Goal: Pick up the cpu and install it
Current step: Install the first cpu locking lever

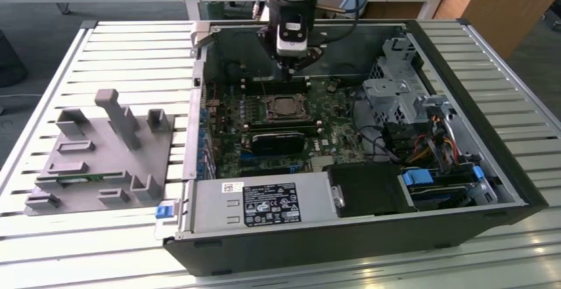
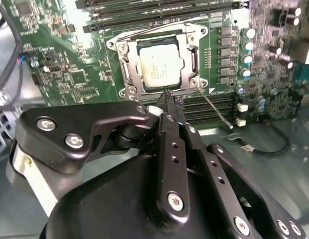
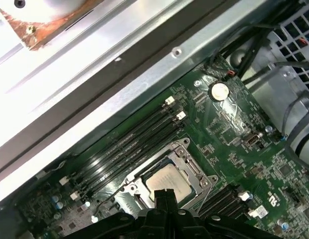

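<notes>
The cpu (image 1: 282, 107) lies flat in its socket on the green motherboard (image 1: 329, 134) inside the open computer case (image 1: 491, 171), silvery top up. It shows in both wrist views, framed by the metal socket bracket (image 2: 125, 67): cpu (image 2: 160, 66), cpu (image 3: 166, 179). My gripper (image 1: 293, 67) hangs just above the board, a little toward the case's far wall from the socket. Its black fingers (image 2: 168, 130) are together, shut on nothing, and the gripper tip (image 3: 164, 195) sits close over the cpu's edge.
A thin socket lever (image 2: 215, 108) sticks out beside the bracket. Memory slots (image 3: 129, 144) run next to the socket, and a black block (image 1: 276, 142) sits on its other side. A grey fixture tray (image 1: 96, 151) stands at the exterior view's left. Drive cage (image 1: 399, 92) and cables fill the case's right.
</notes>
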Controlling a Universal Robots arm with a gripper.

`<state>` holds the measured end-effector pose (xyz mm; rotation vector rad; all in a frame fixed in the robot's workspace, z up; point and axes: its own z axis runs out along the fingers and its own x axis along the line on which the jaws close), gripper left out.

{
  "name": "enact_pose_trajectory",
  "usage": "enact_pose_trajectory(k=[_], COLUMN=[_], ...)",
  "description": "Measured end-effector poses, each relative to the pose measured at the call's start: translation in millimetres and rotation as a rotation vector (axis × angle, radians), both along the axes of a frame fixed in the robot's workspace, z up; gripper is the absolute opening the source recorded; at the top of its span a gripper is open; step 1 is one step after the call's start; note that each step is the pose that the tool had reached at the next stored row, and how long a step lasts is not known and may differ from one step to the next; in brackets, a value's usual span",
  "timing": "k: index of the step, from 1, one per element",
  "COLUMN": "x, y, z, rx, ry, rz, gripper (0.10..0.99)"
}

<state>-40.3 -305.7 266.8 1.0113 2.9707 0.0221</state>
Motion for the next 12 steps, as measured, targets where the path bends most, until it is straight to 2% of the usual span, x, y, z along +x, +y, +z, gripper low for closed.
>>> enact_pose_trajectory(k=[12], x=[0.0], y=[0.0], z=[-1.1], rx=[0.000], ry=[0.0000], rz=[0.216], gripper=[0.110])
